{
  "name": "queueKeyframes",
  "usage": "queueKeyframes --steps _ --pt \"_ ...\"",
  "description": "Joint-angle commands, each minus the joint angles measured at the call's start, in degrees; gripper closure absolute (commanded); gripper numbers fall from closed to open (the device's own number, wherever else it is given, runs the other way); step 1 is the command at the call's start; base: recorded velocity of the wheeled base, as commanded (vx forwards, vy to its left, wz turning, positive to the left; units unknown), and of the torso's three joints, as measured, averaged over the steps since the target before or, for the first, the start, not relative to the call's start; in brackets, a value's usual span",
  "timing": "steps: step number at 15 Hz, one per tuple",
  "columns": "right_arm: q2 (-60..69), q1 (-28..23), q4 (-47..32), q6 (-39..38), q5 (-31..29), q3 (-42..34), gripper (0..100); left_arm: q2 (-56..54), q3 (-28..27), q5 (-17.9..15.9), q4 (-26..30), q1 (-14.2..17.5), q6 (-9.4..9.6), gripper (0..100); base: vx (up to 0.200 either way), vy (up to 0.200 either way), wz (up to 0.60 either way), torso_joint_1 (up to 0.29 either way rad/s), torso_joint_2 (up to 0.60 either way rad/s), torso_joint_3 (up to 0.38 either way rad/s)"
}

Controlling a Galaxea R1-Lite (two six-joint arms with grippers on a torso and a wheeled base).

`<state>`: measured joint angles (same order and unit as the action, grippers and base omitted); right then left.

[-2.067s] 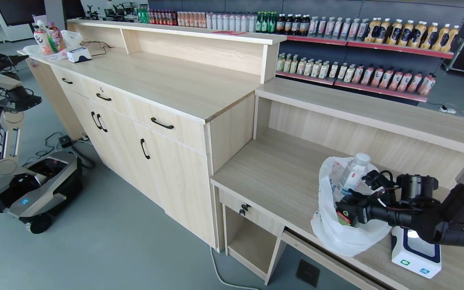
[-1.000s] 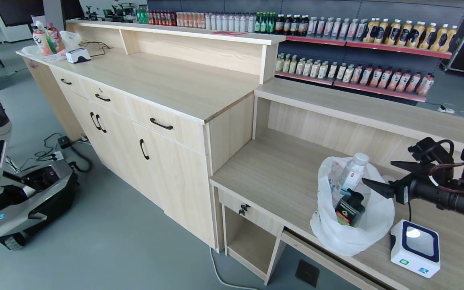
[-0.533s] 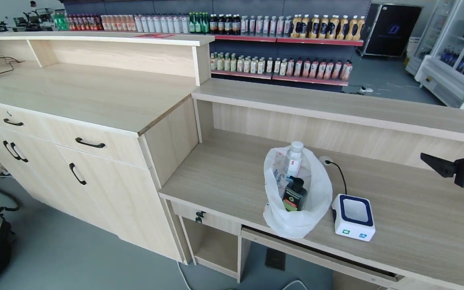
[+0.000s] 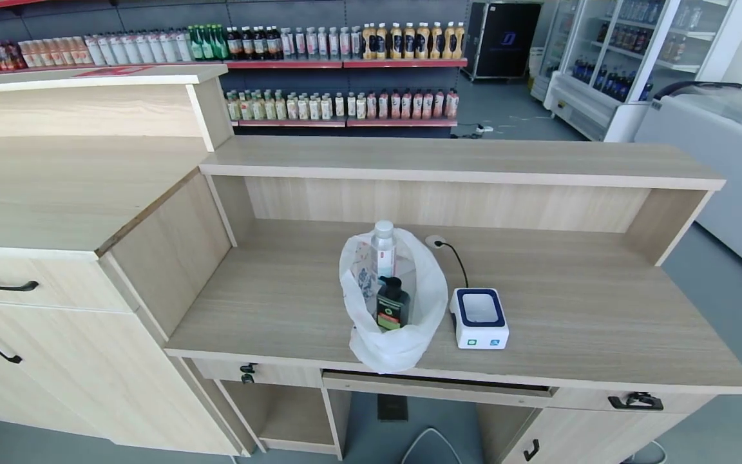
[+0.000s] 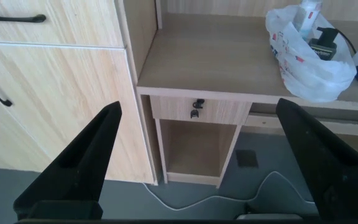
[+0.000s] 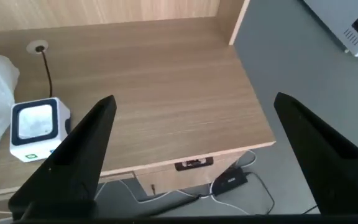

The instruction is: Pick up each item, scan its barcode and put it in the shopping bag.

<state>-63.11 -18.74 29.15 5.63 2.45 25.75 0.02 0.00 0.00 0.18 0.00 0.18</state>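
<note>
A white plastic shopping bag [image 4: 391,335] stands open at the middle of the low desk [image 4: 577,309]. Inside it a clear bottle with a white cap [image 4: 382,248] stands upright behind a black pump bottle [image 4: 392,304]. Just to the bag's right sits the white barcode scanner [image 4: 479,317]. My left gripper [image 5: 197,165] hangs open and empty off the desk's front left, with the bag [image 5: 303,59] far from it. My right gripper [image 6: 194,158] is open and empty off the desk's front right, well away from the scanner [image 6: 33,127].
A cable [image 4: 455,258] runs from the scanner to a hole in the desktop. A taller counter with drawers [image 4: 55,193] adjoins the desk on the left. A raised shelf [image 4: 461,158] backs the desk. Drink shelves and fridges stand behind.
The head camera has swung right. My right gripper let go of the black pump bottle, which now stands in the bag, and drew back to the right out of the head view.
</note>
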Motion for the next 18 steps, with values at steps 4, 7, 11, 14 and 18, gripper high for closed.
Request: queueKeyframes --steps 4,7,11,14,18 --pt "34.63 8.89 -1.46 -4.14 -2.89 -24.25 0 -0.02 0.00 0.00 -0.01 0.00 -0.01 0 0.000 0.000 0.00 0.000 0.00 0.000" --pt "48.26 14.78 -12.62 -4.67 -2.71 -25.75 0 -0.02 0.00 0.00 -0.01 0.00 -0.01 0 0.000 0.000 0.00 0.000 0.00 0.000" --pt "62.14 18.82 -25.46 -4.67 -2.71 -25.75 0 -0.02 0.00 0.00 -0.01 0.00 -0.01 0 0.000 0.000 0.00 0.000 0.00 0.000" --pt "63.11 18.82 -29.41 -4.58 -2.89 -25.66 0 -0.02 0.00 0.00 -0.01 0.00 -0.01 0 0.000 0.000 0.00 0.000 0.00 0.000" --pt "63.11 18.82 -29.50 -5.90 -3.24 -25.66 0 -0.02 0.00 0.00 -0.01 0.00 -0.01 0 0.000 0.000 0.00 0.000 0.00 0.000"
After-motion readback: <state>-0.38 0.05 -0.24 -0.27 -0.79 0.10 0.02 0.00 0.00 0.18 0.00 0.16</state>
